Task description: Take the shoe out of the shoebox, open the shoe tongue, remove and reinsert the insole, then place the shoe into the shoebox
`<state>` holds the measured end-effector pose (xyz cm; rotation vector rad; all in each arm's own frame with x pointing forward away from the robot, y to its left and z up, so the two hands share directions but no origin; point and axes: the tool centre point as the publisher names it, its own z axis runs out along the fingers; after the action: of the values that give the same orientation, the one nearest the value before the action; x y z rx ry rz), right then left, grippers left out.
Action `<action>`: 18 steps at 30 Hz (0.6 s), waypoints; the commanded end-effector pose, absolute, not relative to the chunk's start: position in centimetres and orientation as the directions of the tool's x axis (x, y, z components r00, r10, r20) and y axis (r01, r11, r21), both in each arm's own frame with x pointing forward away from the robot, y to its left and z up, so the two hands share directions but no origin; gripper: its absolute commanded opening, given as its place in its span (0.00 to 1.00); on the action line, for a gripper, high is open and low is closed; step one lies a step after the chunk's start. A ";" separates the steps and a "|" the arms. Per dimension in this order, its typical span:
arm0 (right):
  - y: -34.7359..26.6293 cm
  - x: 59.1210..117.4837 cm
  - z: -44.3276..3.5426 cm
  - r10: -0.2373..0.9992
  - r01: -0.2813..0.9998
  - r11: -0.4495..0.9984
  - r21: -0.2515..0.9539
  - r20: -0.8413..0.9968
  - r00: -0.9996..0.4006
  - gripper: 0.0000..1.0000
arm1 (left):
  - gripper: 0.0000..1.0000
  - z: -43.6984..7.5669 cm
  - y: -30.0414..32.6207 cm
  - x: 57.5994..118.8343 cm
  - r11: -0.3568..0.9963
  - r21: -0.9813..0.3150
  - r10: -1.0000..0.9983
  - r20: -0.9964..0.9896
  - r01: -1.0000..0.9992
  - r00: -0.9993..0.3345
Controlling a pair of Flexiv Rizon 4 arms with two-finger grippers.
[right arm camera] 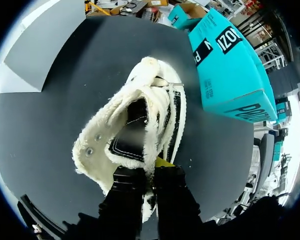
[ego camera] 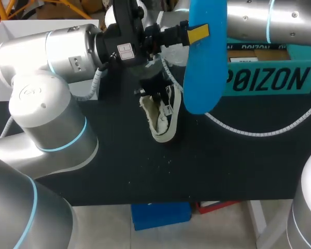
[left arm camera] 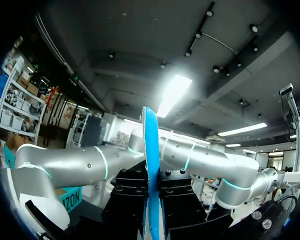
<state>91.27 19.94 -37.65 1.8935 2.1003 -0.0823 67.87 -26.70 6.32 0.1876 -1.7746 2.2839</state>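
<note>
Head view first: how far along is the task, in your judgement? (Lin)

The white fleece-lined shoe (ego camera: 163,116) stands on the black bench (ego camera: 223,166), about the middle and toward the far edge. So it is out of the teal shoebox (ego camera: 269,80), which sits at the far right corner. The blue insole (ego camera: 205,62) is out of the shoe and is held in the air between shoe and shoebox. I think three steps are done: taking the shoe out, opening the tongue and removing the insole. (Ito)

And what is left? (Lin)

Two steps, as far as I can judge: to put the insole back inside, and then to place the shoe into the shoebox. In the right wrist view the mouth of the shoe looks wide open, which should help the first one. (Ito)

How are the jaws? (Lin)

The jaws of the left arm (ego camera: 52,57) are closed on the insole near one end. In the left wrist view it shows edge-on between the two black fingers (left arm camera: 132,200). The jaws of the right arm (ego camera: 254,21) are narrow and pinch the fleece rim of the shoe. (Ito)

Please count the things. (Lin)

One shoe, one insole, one shoebox, two arms. I see no second shoe. (Ito)
</note>
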 end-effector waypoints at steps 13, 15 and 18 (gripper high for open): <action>17.8 91.7 -36.1 0.984 0.969 0.123 0.215 -0.153 -0.091 1.00 | 0.00 6.4 -26.9 67.8 -0.231 -0.935 0.108 0.249 -0.268 -0.962; 17.5 91.7 -35.5 0.996 0.974 0.088 0.210 -0.051 -0.079 1.00 | 0.00 6.4 -26.9 67.8 -0.231 -0.935 0.108 0.249 -0.268 -0.962; 17.1 91.8 -34.7 0.996 0.976 0.067 0.207 0.046 -0.078 1.00 | 0.00 6.4 -26.9 67.8 -0.231 -0.935 0.108 0.249 -0.268 -0.962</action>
<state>92.08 19.24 -35.53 1.9798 2.1181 0.0861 67.88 -26.70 6.32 0.1878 -1.7746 2.2840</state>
